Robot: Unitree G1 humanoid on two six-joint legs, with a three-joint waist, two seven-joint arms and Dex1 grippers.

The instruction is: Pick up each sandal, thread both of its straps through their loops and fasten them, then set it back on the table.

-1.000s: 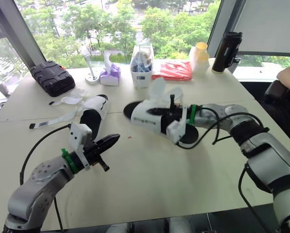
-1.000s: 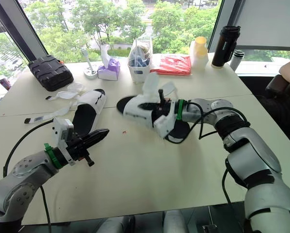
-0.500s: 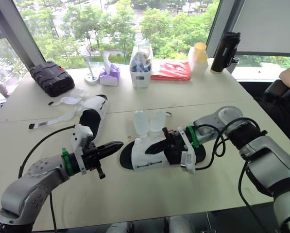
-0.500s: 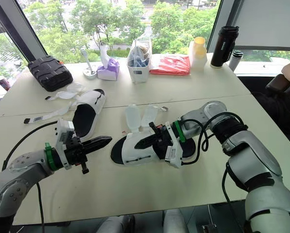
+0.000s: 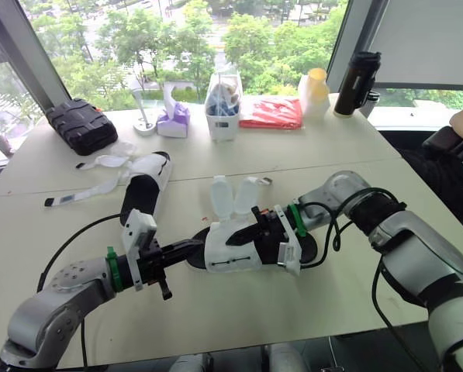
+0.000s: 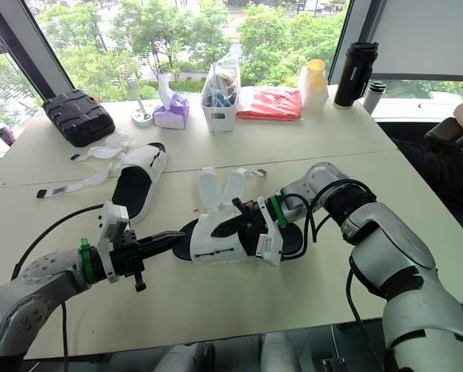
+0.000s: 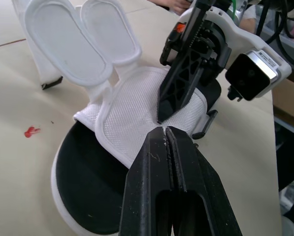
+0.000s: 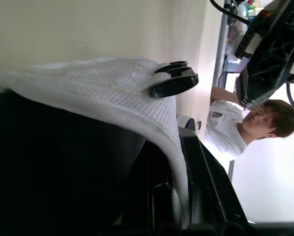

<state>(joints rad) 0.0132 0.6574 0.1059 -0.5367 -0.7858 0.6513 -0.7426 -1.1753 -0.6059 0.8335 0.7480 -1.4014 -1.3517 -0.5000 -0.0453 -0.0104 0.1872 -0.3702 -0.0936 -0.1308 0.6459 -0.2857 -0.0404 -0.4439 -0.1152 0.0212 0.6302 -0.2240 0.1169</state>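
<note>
On the beige table (image 5: 239,310), near its middle, lies the white mesh sandal with black sole (image 5: 233,249), straps (image 5: 233,195) upright, heel partly hidden by the right gripper (image 5: 252,231) clamping its upper. The closed left gripper (image 5: 194,247) points at its toe. The second white sandal (image 5: 143,188) (unstrapped) lies toward the left edge, and a black ridged case (image 5: 84,124) sits at the far-left corner.

White mesh cloth sandal (image 7: 132,108) (matt black inside) on smooth, matt beige table (image 5: 239,310).

A pale cream bench (image 5: 239,310), made of two tops butted at a seam, is parked right up against big dark-framed windows (image 5: 177,46). Leafy green trees (image 5: 278,39) are seen outside, plenty of daylight is let in, and a pale roller blind (image 5: 425,39) is pulled down on the right.
</note>
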